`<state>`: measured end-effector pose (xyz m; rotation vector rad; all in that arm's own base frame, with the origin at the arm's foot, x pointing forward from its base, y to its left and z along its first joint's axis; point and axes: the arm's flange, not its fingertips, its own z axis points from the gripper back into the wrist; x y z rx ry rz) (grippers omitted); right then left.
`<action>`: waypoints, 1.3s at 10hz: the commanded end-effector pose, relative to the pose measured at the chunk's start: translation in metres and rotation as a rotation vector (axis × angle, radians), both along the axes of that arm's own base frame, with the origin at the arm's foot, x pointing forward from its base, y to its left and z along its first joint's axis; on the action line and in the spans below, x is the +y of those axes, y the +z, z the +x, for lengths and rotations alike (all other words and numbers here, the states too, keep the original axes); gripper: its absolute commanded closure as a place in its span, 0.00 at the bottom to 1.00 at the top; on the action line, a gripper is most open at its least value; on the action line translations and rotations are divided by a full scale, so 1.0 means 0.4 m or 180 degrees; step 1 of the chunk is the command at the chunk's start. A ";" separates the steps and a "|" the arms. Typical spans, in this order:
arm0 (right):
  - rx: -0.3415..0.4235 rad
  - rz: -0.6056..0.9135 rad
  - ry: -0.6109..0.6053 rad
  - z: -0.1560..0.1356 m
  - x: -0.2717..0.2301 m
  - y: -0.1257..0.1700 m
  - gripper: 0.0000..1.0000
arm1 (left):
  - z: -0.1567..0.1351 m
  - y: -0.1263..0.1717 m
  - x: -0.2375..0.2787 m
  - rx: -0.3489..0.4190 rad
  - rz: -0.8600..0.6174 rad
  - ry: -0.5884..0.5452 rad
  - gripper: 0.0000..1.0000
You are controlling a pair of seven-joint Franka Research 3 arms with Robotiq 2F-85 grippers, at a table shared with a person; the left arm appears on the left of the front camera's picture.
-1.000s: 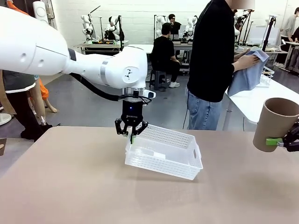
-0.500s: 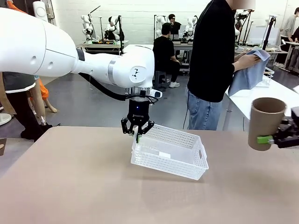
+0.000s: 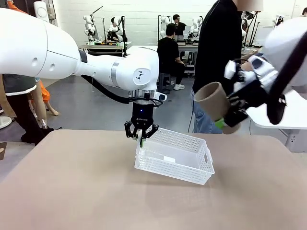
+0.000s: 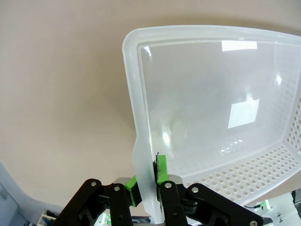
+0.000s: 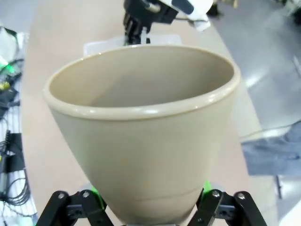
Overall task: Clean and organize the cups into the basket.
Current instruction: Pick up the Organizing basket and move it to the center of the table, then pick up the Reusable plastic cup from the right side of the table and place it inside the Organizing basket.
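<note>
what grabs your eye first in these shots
Over the middle of the table, the left hand comes straight down and pinches the rim of a white mesh basket at its left end. At the right, the right hand holds a tan cup up in the air, tipped over with its open mouth pointing toward the basket's side.

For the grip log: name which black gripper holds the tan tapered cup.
The right gripper, clamped on the tan tapered cup; the left gripper pinches the white perforated plastic basket.
</note>
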<state>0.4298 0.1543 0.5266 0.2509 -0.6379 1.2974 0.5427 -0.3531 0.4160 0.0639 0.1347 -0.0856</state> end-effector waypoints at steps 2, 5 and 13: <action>0.0499 -0.1380 0.0110 0.099 0.166 -0.016 1.00 | -0.001 0.001 0.003 0.0001 0.0002 0.0001 1.00; 0.0728 -0.1828 0.0421 0.147 0.257 -0.094 1.00 | -0.001 0.001 0.003 0.0001 0.0002 0.0001 1.00; 0.0510 -0.1863 0.0642 0.131 0.300 -0.211 0.19 | -0.001 0.001 0.003 0.0001 0.0002 0.0001 1.00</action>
